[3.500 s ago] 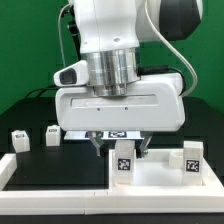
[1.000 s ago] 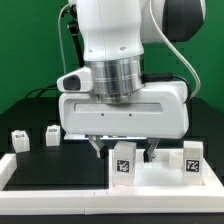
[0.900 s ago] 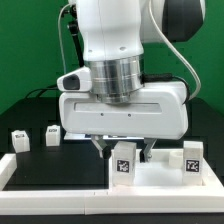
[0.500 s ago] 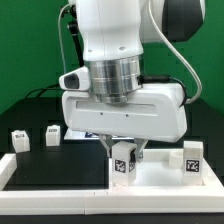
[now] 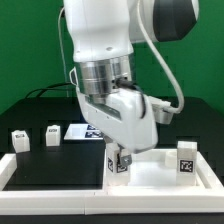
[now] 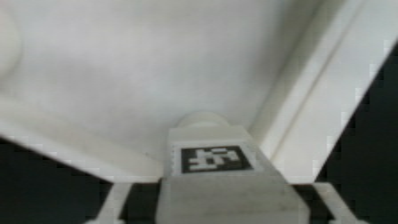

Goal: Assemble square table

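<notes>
Gripper [image 5: 118, 153] hangs low over the tabletop [image 5: 152, 173], which lies at the worktop's [image 5: 55, 165] near edge, toward the exterior view's right. The fingers [image 6: 132, 204] pinch the tagged leg [image 6: 217, 150] from both sides, upright between them, at the tabletop's near corner on the exterior view's left. A second leg [image 5: 186, 158] stands well apart on the tabletop's right side.

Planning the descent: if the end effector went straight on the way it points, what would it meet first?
Likely the tabletop, just below the leg the end effector holds; the gap is unclear.
</notes>
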Controlling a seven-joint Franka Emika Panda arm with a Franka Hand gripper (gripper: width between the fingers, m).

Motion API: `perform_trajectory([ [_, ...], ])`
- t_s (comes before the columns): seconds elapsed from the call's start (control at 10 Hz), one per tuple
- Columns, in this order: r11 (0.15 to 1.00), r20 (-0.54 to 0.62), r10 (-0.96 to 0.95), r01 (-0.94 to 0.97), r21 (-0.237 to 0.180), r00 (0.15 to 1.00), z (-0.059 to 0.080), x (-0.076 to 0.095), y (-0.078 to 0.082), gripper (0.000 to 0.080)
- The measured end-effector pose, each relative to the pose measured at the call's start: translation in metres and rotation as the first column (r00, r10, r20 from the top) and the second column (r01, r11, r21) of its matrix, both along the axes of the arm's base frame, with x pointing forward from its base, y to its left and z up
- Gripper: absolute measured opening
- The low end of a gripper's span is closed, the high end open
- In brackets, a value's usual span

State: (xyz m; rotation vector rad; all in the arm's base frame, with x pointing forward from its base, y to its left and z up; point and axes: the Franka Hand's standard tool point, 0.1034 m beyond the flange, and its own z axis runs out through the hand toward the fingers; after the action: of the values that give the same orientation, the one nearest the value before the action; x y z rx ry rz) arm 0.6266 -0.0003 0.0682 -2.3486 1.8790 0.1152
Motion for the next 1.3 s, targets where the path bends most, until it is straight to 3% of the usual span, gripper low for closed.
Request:
perform_trajectory([
  [0.4,0.894,-0.038,-0.446,0.447,0.026,0.894,-0.0008,0.0026,0.0112,0.0291],
  [0.9,0.774,-0.067,-0.631,0.634,0.016,0.773,0.0,0.0036,0.0105,0.0291],
  [1.0,0.787,-0.064,-0.615,0.617,0.017,0.786,-0.0005,0.0034,0.0107,0.0348],
  [1.1,0.824,-0.054,-0.564,0.566,0.018,0.824,-0.0011,0.0031,0.0109,0.0484],
  [1.2,0.897,-0.032,-0.44,0.441,0.02,0.897,-0.0021,0.002,0.0113,0.0484],
  [1.3,0.947,-0.011,-0.321,0.321,0.018,0.947,-0.0021,0.0018,0.0123,0.0612],
])
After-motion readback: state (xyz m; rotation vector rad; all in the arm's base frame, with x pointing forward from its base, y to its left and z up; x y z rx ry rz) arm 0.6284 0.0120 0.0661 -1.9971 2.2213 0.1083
